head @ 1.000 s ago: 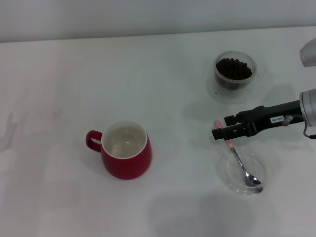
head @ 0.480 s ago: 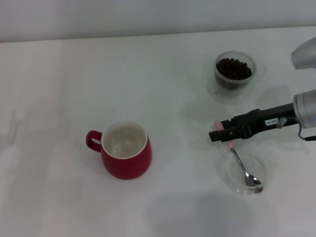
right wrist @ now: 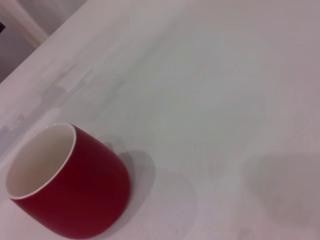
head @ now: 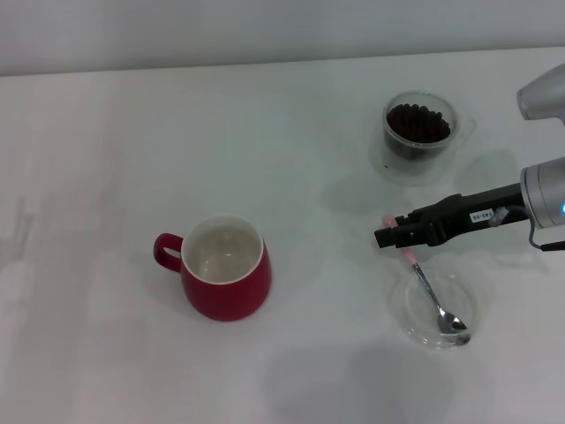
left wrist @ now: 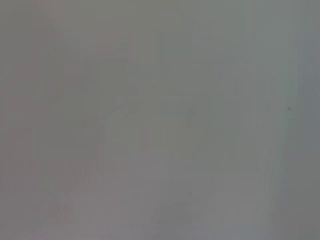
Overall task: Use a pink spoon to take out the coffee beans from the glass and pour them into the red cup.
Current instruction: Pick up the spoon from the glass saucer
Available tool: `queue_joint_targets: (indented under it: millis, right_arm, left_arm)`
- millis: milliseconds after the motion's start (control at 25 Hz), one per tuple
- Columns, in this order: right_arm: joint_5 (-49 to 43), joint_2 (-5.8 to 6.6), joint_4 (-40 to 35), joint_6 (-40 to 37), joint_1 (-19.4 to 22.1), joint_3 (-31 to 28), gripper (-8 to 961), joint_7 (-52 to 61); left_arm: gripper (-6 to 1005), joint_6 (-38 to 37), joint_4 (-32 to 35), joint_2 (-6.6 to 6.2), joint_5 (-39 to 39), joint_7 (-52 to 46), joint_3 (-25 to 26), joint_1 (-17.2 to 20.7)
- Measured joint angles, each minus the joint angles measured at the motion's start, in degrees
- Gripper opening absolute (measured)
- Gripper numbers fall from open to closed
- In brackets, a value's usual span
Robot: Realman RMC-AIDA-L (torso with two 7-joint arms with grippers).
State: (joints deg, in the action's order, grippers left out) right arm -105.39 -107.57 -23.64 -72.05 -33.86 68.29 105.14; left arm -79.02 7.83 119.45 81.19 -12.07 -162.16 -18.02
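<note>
You are looking at a staged test bench rather than a lived-in kitchen: a plain white table (head: 132, 132) meets a bare pale wall (head: 265, 26) behind it. Around the red cup (head: 226, 278), only a few props stand well apart, the glass (head: 419, 125) of coffee beans (head: 418, 122) and a clear dish (head: 440, 309) holding the pink spoon (head: 430, 291).

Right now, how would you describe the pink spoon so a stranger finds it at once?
On the white table, look toward the robot's right, nearer than the glass of beans. The pink spoon lies with its metal bowl in a flat clear dish, pale pink handle under the right tool.
</note>
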Motion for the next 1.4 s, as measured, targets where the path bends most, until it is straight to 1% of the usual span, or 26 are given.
queue_joint_targets:
  millis: [40,240,480,680,1080,1400]
  right_arm:
    - [0.0,-0.03,0.0,0.03,-0.04,0.0,447,0.1]
    - [0.0,-0.05,0.0,0.08,-0.31,-0.01,365,0.56]
    - [0.0,-0.2,0.0,0.2,-0.43,-0.17,297,1.33]
    - [0.13,-0.19,0.0,0.27,-0.52,-0.4,166,1.49]
    - [0.57,-0.17,-0.18,1.62,-0.29,-1.35,158,5.73]
    - [0.67,-0.03,-0.18,0.56,1.17,-7.69,154,6.64]
  left_arm:
    - [788,0.01,0.0,-0.01,0.01,0.0,0.0,0.0]
    - [788,0.01,-0.01,-0.04,0.06,0.02,0.0,0.0]
    - [787,0.01,-0.25,-0.11,0.2,0.03,0.0,-0.07]
    - [787,0.01,-0.43,-0.1,0.55,0.03,0.0,-0.09]
    - [788,0.0,-0.55,-0.15,1.0,0.03,0.0,-0.09]
    - [787,0.0,-0.72,-0.26,1.73,0.03,0.0,-0.09]
